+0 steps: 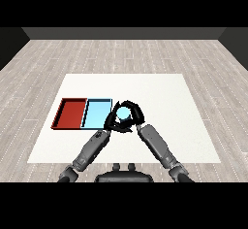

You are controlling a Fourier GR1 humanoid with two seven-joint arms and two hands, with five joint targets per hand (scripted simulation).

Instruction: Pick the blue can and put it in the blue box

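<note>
The right hand (136, 113) curls round the blue can (123, 112) just right of the blue tray (96, 113), the left hand (112, 122) curling against the can too, with the red tray (70, 113) farther left on the worktop (160, 97).

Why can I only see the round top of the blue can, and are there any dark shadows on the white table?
Head view: it looks down, so the blue can shows mostly its pale round top, with the right hand curled round it and the left hand close beside; light is even, with no clear shadows on the white table, no glare on the light blue tray.
</note>
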